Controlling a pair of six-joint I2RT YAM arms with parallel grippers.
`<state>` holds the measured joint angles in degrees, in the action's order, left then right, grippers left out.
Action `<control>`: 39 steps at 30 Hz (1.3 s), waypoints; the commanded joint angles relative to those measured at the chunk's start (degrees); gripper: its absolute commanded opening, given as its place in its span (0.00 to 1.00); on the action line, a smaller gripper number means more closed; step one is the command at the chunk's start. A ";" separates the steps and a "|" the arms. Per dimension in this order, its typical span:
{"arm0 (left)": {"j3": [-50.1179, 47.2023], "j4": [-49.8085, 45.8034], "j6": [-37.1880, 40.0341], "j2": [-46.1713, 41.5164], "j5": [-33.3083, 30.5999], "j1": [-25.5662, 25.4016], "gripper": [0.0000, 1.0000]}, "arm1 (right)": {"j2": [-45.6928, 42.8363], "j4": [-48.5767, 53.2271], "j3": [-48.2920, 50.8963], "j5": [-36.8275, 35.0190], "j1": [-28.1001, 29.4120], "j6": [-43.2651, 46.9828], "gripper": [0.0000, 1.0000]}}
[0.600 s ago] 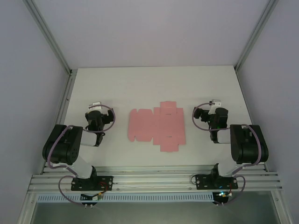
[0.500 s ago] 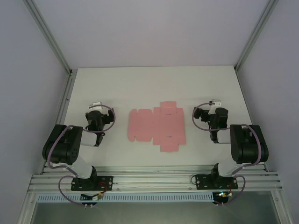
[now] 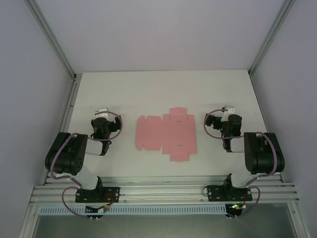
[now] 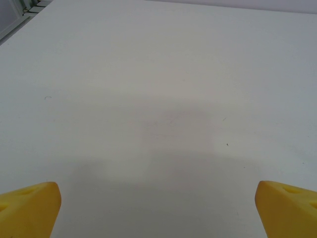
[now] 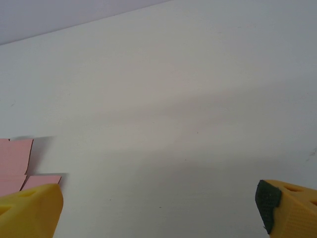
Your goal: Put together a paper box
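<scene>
The paper box point(image 3: 166, 134) is a flat pale pink die-cut sheet with flaps and tabs, lying on the white table point(image 3: 158, 94) between the two arms. Its edge point(image 5: 17, 168) peeks in at the left of the right wrist view. My left gripper point(image 3: 101, 115) rests left of the sheet, apart from it; its yellow fingertips point(image 4: 29, 208) stand wide apart over bare table, so it is open. My right gripper point(image 3: 228, 113) sits right of the sheet, also open, with yellow fingertips point(image 5: 29, 210) spread and nothing between them.
Metal frame posts point(image 3: 54, 47) and pale walls close in the table on the left, right and back. An aluminium rail point(image 3: 163, 191) carrying both arm bases runs along the near edge.
</scene>
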<state>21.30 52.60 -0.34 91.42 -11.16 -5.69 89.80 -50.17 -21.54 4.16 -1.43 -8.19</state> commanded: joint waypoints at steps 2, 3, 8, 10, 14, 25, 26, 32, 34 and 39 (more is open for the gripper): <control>1.48 -0.30 0.48 0.01 1.54 0.95 1.00 | -0.70 -1.78 -1.14 0.98 0.11 -0.47 1.00; 1.44 -0.30 0.46 -0.01 1.67 0.95 1.00 | -0.76 -1.77 -1.19 1.02 0.11 -0.55 1.00; 1.48 -0.39 0.40 -0.01 1.91 1.04 1.00 | -0.77 -1.86 -1.05 1.11 0.11 -0.58 1.00; 1.38 -0.28 0.41 -0.10 1.86 1.10 1.00 | -0.81 -1.95 -0.96 1.19 0.11 -0.58 1.00; 3.52 -7.37 0.15 -3.63 0.14 1.00 1.00 | -6.10 10.40 -5.45 0.22 0.11 -0.64 1.00; 23.32 -55.65 -19.41 -16.19 20.51 0.56 1.00 | -7.30 67.12 -31.89 4.10 10.83 -18.34 0.70; 23.60 -57.09 -20.20 -15.84 23.11 0.25 1.00 | -6.74 67.62 -32.15 5.61 12.58 -19.60 0.67; 22.47 -59.06 -23.31 -12.78 34.14 -2.36 1.00 | 1.89 71.20 -35.78 14.57 22.09 -21.86 0.52; 22.56 -58.95 -23.93 -10.75 37.35 -3.03 1.00 | 6.11 72.10 -36.61 15.26 22.69 -22.85 0.46; 22.14 -58.20 -23.46 -5.89 41.99 -4.29 1.00 | 12.40 69.71 -35.52 14.03 22.70 -24.45 0.45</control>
<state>44.34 -4.47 -22.96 83.90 25.15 -9.39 100.75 18.22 -56.88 17.02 21.54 -30.55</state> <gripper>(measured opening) 0.997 0.449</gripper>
